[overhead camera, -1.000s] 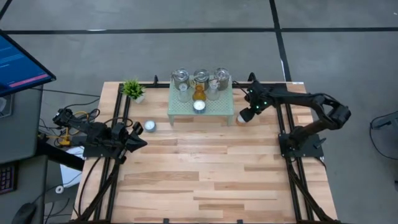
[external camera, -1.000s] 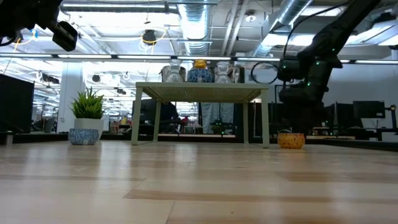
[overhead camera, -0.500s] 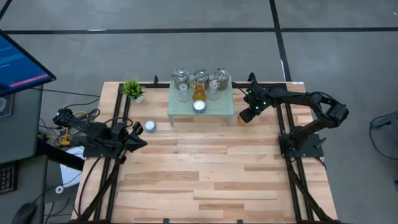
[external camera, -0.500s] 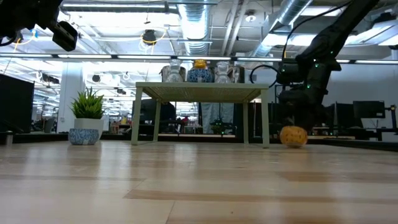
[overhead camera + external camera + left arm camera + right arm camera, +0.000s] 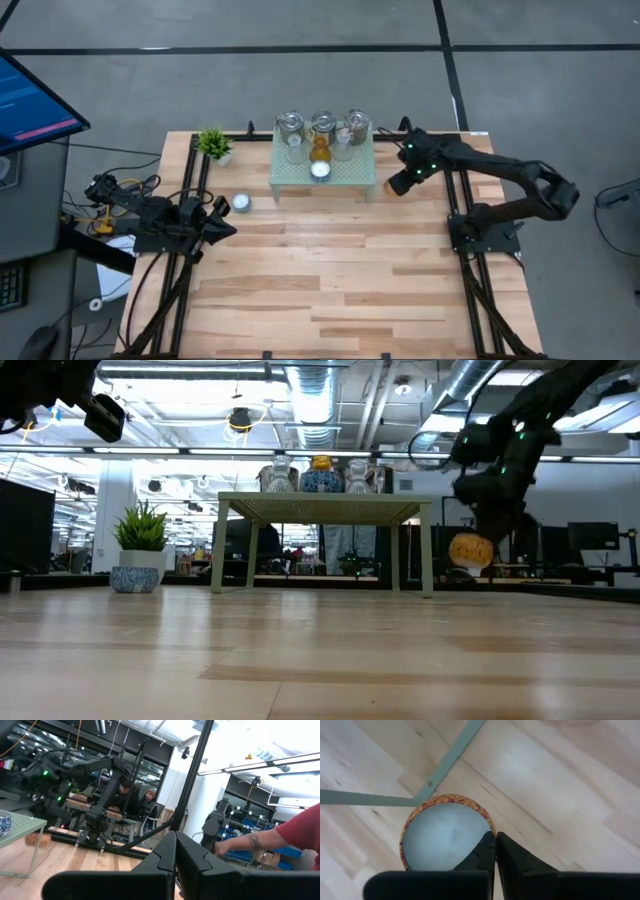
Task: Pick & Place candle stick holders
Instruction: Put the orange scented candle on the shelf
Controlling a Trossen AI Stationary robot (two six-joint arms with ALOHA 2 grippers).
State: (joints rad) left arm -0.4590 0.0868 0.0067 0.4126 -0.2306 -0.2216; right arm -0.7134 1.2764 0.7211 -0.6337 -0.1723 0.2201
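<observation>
A: Right pincer point(image 5: 478, 556) clamped on the rim of the orange tealight cup point(image 5: 470, 549), lifted clear of the table point(image 5: 330, 270), just beside the mesh stand point(image 5: 345, 180).

B: Stand's load?

A: Three silvery jars point(image 5: 323, 125), clear cups, an amber one, a white tealight.

B: Left over?

A: One white tealight cup point(image 5: 240, 203) on the table near the left pincer point(image 5: 225, 218), which rests closed, empty.

the round orange patterned tealight cup point(image 5: 389, 185) is mostly hidden from above beneath the right gripper point(image 5: 396, 184).
</observation>
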